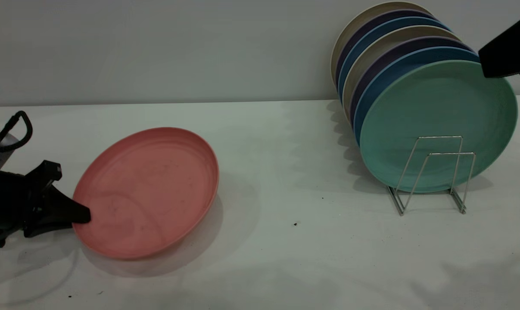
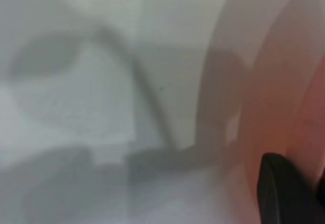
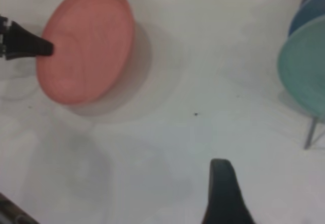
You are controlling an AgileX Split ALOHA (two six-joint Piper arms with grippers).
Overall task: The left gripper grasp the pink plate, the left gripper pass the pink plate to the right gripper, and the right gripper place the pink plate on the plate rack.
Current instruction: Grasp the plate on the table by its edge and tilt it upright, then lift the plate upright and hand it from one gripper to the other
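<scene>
The pink plate [image 1: 147, 191] was tilted, its far-right edge lifted off the white table [image 1: 268, 241] and its hollow face turned up and toward the exterior camera. Its long axis ran from the near-left rim to the far-right rim, roughly pointing toward the plate rack [image 1: 432, 174]. The left gripper [image 1: 76, 214] was at the plate's left rim, one tapered jaw lying over the inner face and clamped on that rim; the jaw beneath was hidden by the plate. In the left wrist view a dark fingertip [image 2: 284, 193] pressed against the pink surface [image 2: 284, 97].

Well to the right of the pink plate, the rack stood near the wall, holding a row of upright plates with a mint-green plate [image 1: 436, 125] in front. Two empty wire loops stood before the green plate. Between the pink plate and the rack lay a broad bare stretch of table.

The right gripper [image 1: 507, 51] hung above the rack's right side, just beside the green plate's upper rim; its fingers were apart.
</scene>
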